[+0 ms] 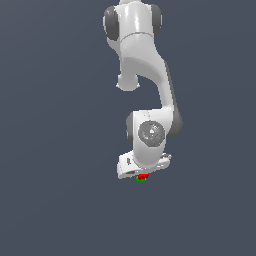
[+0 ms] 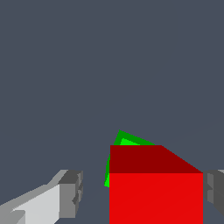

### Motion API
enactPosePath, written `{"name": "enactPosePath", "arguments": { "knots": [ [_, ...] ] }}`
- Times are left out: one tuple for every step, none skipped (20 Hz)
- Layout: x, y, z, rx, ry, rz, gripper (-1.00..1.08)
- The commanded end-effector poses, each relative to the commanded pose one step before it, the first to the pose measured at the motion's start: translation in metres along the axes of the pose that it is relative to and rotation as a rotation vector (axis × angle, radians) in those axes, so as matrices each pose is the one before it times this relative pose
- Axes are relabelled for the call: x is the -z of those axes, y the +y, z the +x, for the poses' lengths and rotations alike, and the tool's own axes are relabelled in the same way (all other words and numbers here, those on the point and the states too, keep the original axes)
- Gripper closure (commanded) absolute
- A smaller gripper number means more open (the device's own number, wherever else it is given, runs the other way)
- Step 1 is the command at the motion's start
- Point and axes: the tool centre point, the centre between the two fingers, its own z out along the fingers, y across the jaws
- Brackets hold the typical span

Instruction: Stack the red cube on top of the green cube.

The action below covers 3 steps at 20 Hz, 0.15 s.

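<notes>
In the wrist view the red cube (image 2: 155,197) fills the space between my fingers. It sits over the green cube (image 2: 124,141), of which only a corner and an edge peek out behind it. My gripper (image 2: 144,194) is open: one finger (image 2: 70,192) stands clearly apart from the red cube, and the other finger (image 2: 215,192) is close beside it. In the exterior view the white hand hides most of both cubes. A sliver of the red cube (image 1: 143,176) shows directly above a sliver of the green cube (image 1: 141,179), just under the gripper (image 1: 142,173).
The plain dark grey surface (image 1: 60,200) stretches all around. The arm's white links (image 1: 145,65) rise above the cubes toward the top of the exterior view.
</notes>
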Motion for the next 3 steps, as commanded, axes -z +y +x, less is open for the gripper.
{"name": "enactPosePath", "arguments": {
  "knots": [
    [0.00003,-0.00003,0.00001,0.00013,0.0,0.00003,-0.92],
    [0.0,0.0,0.0,0.0,0.0,0.0,-0.92],
    [0.0,0.0,0.0,0.0,0.0,0.0,-0.92]
  ]
}}
